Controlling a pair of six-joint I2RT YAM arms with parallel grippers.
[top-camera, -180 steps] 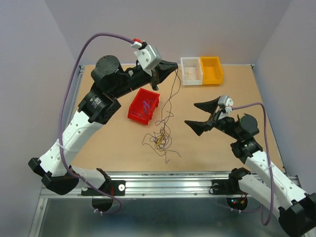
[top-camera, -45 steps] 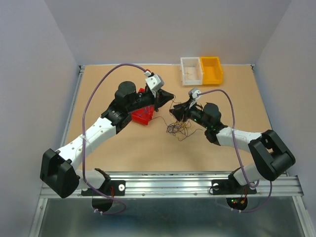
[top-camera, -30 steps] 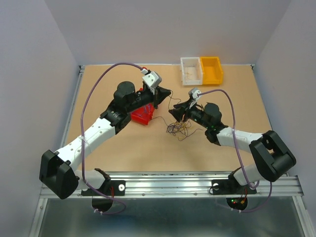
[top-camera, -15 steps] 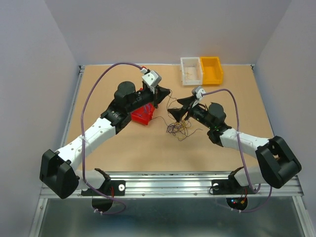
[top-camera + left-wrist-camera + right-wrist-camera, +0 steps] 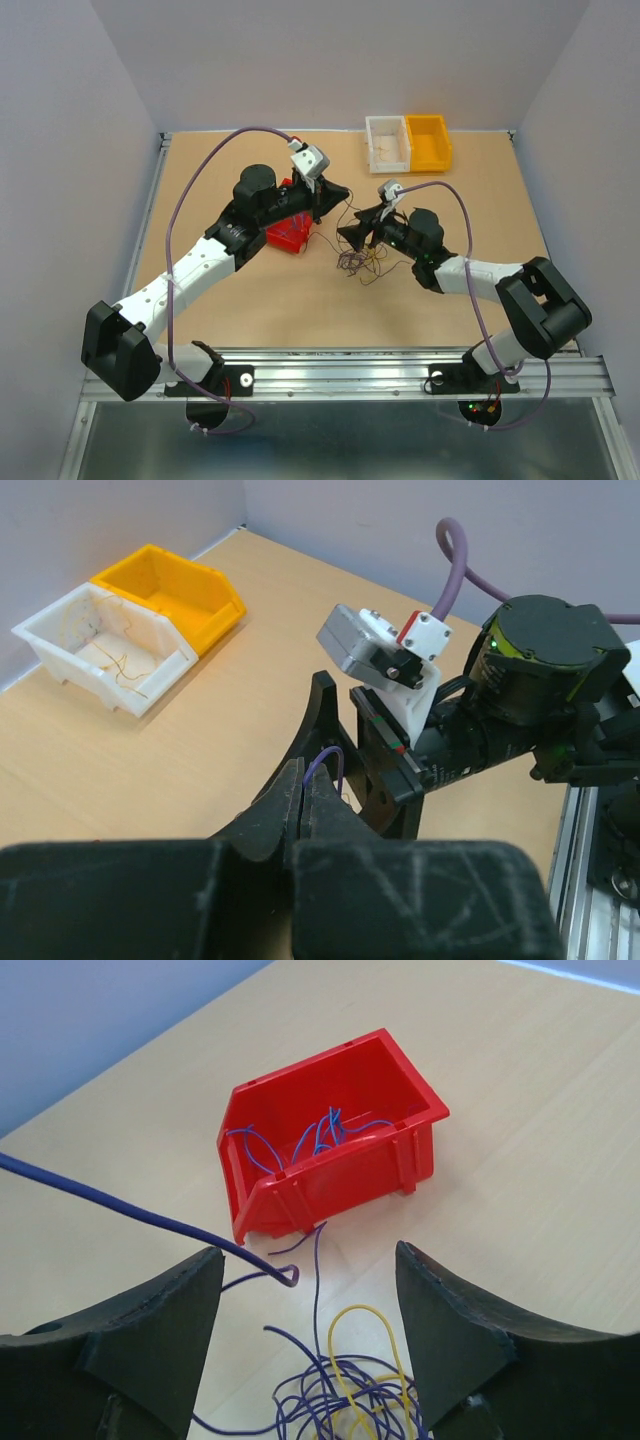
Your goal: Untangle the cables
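The cables (image 5: 362, 262) lie as a loose clump of blue-purple, yellow and dark wires on the table, just right of the red bin (image 5: 288, 230). My left gripper (image 5: 340, 192) hovers above the bin's right side. In the left wrist view it (image 5: 304, 777) is shut on a thin purple wire (image 5: 330, 759) that loops out of the fingertips. My right gripper (image 5: 356, 233) is open and empty over the clump's upper edge. In the right wrist view it (image 5: 305, 1295) straddles the clump (image 5: 350, 1400). A blue-purple wire (image 5: 120, 1205) crosses from the left and ends in a bent tip between the fingers.
The red bin (image 5: 330, 1150) holds a few blue-purple wires. A white bin (image 5: 388, 143) with thin tan wires and a yellow bin (image 5: 428, 141) stand at the back edge. The right arm's wrist (image 5: 520, 690) is close in front of my left gripper.
Since six seconds ago both grippers have come together over the clump. In the last half second the right gripper shifted a little left and down; the left stayed shut on its wire.
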